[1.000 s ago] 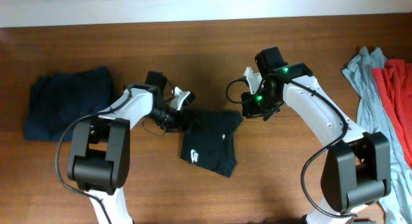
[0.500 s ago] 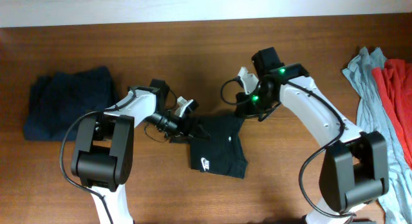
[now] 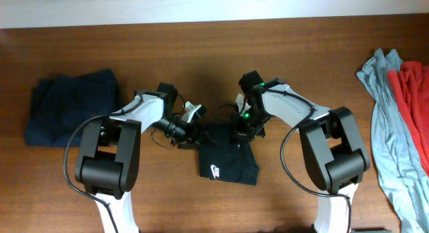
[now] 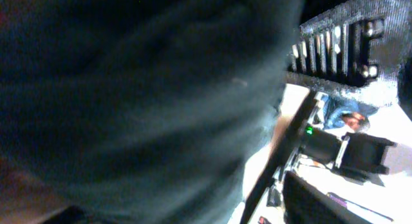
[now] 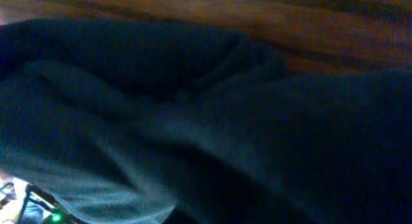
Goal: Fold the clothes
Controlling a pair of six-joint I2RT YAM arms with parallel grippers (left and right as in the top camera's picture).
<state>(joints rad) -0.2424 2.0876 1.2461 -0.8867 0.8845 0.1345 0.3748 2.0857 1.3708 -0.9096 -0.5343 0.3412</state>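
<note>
The black T-shirt (image 3: 226, 156) lies folded small at the table's middle, its white logo (image 3: 216, 170) near the front edge. My left gripper (image 3: 191, 129) lies low at the shirt's top left corner; dark cloth (image 4: 129, 102) fills the left wrist view and leaves a ribbed jaw showing at the upper right. At the shirt's top right edge my right gripper (image 3: 242, 131) is shut and down on the cloth. Folds of the shirt (image 5: 193, 121) fill the right wrist view, and whether any cloth is pinched does not show.
A folded navy garment (image 3: 70, 116) lies at the far left. A grey-blue garment (image 3: 382, 106) and a red one (image 3: 412, 112) are heaped at the right edge. The brown wooden table (image 3: 201, 52) runs back to a pale wall.
The shirt swung round and slid a little toward the front, its logo now squarer to the edge. My right gripper dropped left and down onto the shirt's top edge. The left gripper shifted slightly right.
</note>
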